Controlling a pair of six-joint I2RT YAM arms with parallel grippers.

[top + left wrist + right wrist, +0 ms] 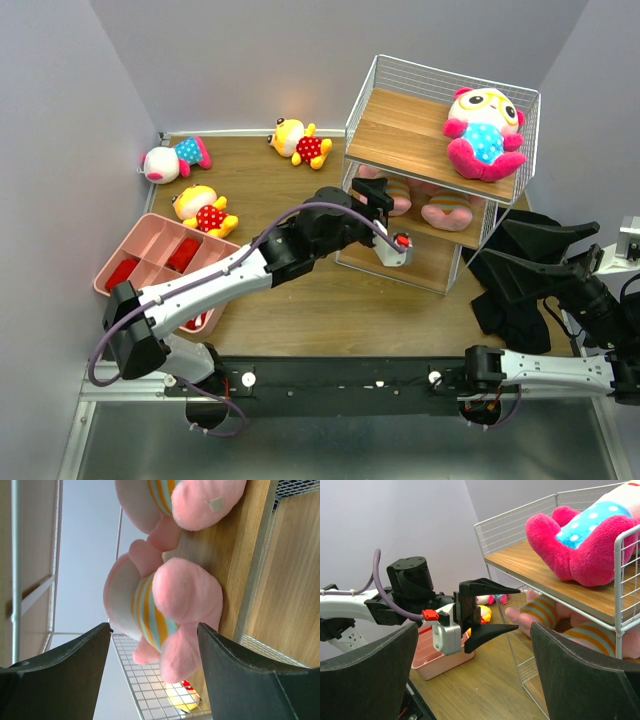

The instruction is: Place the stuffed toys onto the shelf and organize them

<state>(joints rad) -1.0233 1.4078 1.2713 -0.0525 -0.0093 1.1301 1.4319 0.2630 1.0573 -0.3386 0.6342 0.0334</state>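
Note:
The shelf [400, 125] stands at the back right. A white-faced toy [485, 130] sits on its top board; its pink legs show in the right wrist view [580, 550]. Two pink striped pigs [400, 196] [450, 210] lie on the middle board. My left gripper [383, 197] is open at the shelf's front, its jaws either side of the nearer pig [170, 605] without gripping it. The other pig [190, 500] lies beyond. A white-faced toy [172, 160] and two yellow toys [300, 143] [205, 212] lie on the table. My right gripper [495, 240] is open and empty, right of the shelf.
A pink divided tray [135, 250] holding red items sits at the front left, under the left arm. The shelf's wire frame [520, 520] rises close around the left gripper [505, 607]. The table's left half holds the loose toys.

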